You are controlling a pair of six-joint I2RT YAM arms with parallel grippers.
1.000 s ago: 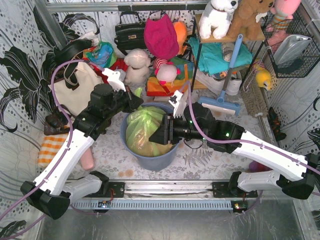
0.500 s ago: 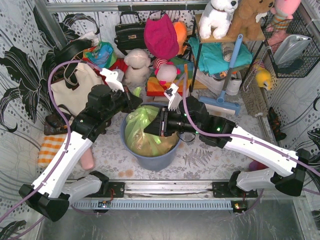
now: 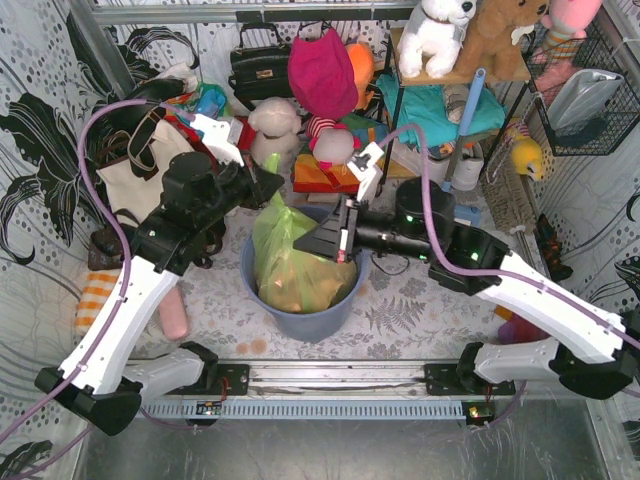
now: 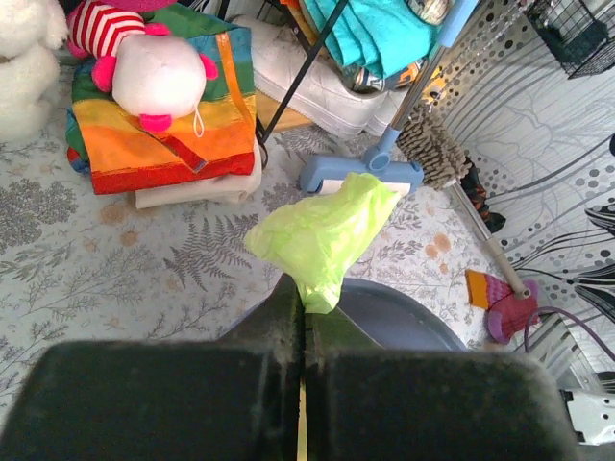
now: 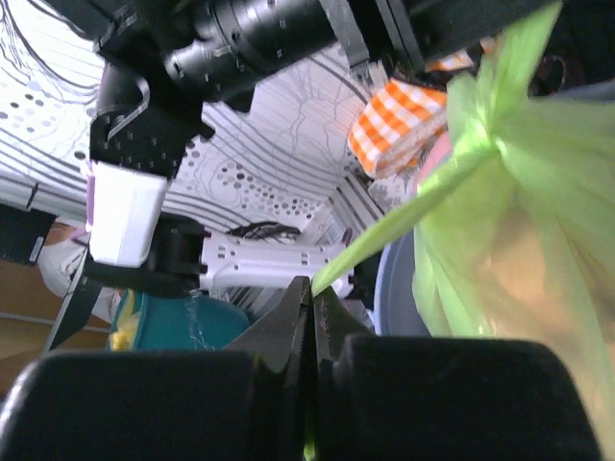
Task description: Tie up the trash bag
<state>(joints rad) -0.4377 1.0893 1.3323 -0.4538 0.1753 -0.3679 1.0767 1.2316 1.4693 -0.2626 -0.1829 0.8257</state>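
Nearest you, one blue bin stands on the worktop between your two arms. The one trash bag sits inside it, its top gathered well above the rim. You hold two ends of that top, one per arm. The right fingers are pressed together on a thin, taut strand. The left fingers are pinching a broader flap that stands up past them. With the two ends held apart like this, they look already crossed in a knot that is being pulled tight. Farther back lies one mop among the clutter.
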